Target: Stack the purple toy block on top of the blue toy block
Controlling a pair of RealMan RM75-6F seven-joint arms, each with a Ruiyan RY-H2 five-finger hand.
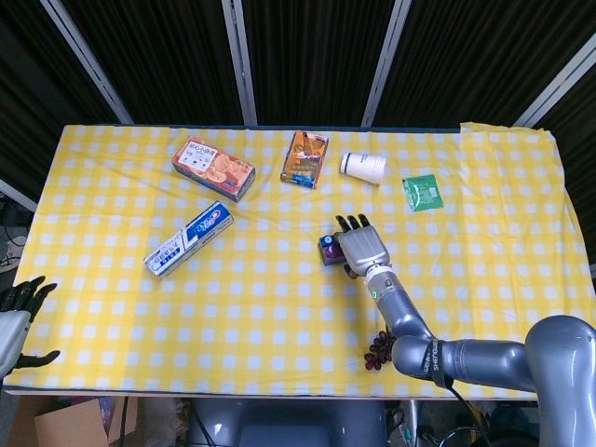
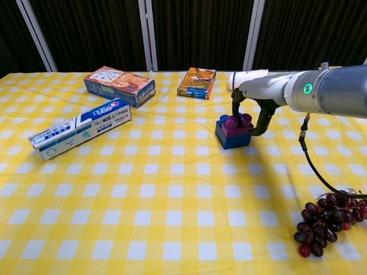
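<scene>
- The right hand (image 2: 250,112) is reaching over the purple toy block (image 2: 238,124), with fingers curling down on both sides of it; from the chest view they are pinching it, though whether the grip is firm or already slackening I cannot tell.
- The purple toy block is sitting on top of the blue toy block (image 2: 232,137), slightly toward its front, so the stack is standing near the middle of the tabletop (image 2: 172,189), a little toward the far edge and the right side.
- In the head view the right hand (image 1: 365,249) is covering the right part of the stack, leaving the left part of the blocks showing.
- Judging from this, the placing step is nearly finished: the purple block is looking seated, and what remains is letting go.
- The next move is calling for spreading the fingers gently and lifting straight up, so the purple block is not dragged off or the blue one nudged.
- The left hand (image 1: 17,318) is waiting at the near left corner of the tabletop, fingers apart and holding nothing.
- The bunch of grapes (image 2: 327,223) is lying near the front right edge, well apart from the stack.
</scene>
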